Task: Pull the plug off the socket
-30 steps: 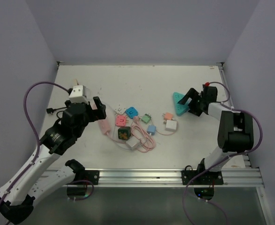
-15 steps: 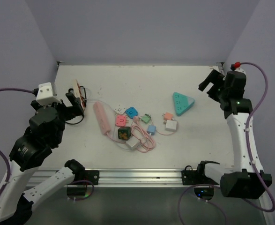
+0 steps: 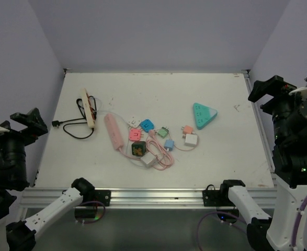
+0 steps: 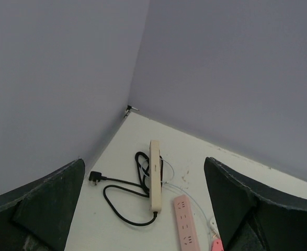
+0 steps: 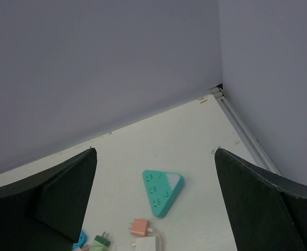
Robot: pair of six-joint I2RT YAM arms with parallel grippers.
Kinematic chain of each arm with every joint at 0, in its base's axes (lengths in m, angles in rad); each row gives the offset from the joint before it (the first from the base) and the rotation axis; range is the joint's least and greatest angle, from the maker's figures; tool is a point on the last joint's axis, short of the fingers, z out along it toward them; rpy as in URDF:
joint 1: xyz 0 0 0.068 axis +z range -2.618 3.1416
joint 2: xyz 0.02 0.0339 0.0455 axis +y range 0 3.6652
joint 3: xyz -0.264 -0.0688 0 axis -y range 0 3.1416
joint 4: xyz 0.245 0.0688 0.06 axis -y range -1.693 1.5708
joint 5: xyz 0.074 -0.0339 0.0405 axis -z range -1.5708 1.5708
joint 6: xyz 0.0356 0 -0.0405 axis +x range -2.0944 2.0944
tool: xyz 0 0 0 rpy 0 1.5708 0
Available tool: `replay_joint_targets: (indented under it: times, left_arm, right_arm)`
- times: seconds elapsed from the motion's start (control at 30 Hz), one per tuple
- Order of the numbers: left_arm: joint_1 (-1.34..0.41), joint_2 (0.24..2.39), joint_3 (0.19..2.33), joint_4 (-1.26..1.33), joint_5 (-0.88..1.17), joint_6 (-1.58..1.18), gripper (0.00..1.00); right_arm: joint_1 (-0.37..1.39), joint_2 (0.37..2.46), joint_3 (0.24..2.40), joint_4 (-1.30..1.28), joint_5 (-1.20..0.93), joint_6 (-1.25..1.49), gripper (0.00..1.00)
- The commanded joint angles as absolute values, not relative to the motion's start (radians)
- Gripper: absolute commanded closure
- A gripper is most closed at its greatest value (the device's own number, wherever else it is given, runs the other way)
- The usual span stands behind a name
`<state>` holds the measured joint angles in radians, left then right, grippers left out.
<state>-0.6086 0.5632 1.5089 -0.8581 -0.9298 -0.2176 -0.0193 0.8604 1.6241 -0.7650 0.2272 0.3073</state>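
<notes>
Overhead first: my left gripper (image 3: 18, 125) hangs off the left edge of the table (image 3: 221, 162), my right gripper (image 3: 275, 89) off the right edge. Neither touches anything. The beige power strip (image 3: 89, 108) lies far-left with its black cord (image 3: 77, 130) looped beside it, and the black plug (image 3: 55, 123) lies loose on the table. The pink power strip (image 3: 113, 132) is just right of that. Small adapters (image 3: 147, 125) and a coiled pink cable (image 3: 163, 157) are clustered mid-table. The teal triangular socket (image 3: 204, 114) sits apart to the right. From here I can't tell whether any plug is seated in a socket.

Left wrist: my fingers (image 4: 38, 204) are spread wide with nothing between them. The beige strip (image 4: 154, 175), cord (image 4: 123, 201) and plug (image 4: 94, 177) are well below, with the end of the pink strip (image 4: 184, 229) at the bottom.

Right wrist: my fingers (image 5: 54, 198) are also wide apart and holding nothing. The teal socket (image 5: 162, 191) lies flat below with its outlets bare. An orange adapter (image 5: 139, 228) is near it.
</notes>
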Motion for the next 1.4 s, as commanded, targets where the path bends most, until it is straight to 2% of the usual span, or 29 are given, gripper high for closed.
replay_joint_targets:
  times: [0.0, 0.37, 1.37]
  left_arm:
    - [-0.604, 0.546, 1.563, -0.885, -1.017, -0.144, 0.0]
    - [-0.604, 0.5, 1.637, -0.959, -1.055, -0.169, 0.0]
    - [-0.632, 0.46, 1.482, -0.782, -1.114, -0.186, 0.01]
  right_arm:
    - [-0.008, 0.862, 1.649, -0.822, 0.294, 0.244, 0.01]
    - [0.035, 0.879, 1.684, -0.81, 0.281, 0.235, 0.01]
    - [0.107, 0.94, 1.669, -0.767, 0.261, 0.206, 0.01]
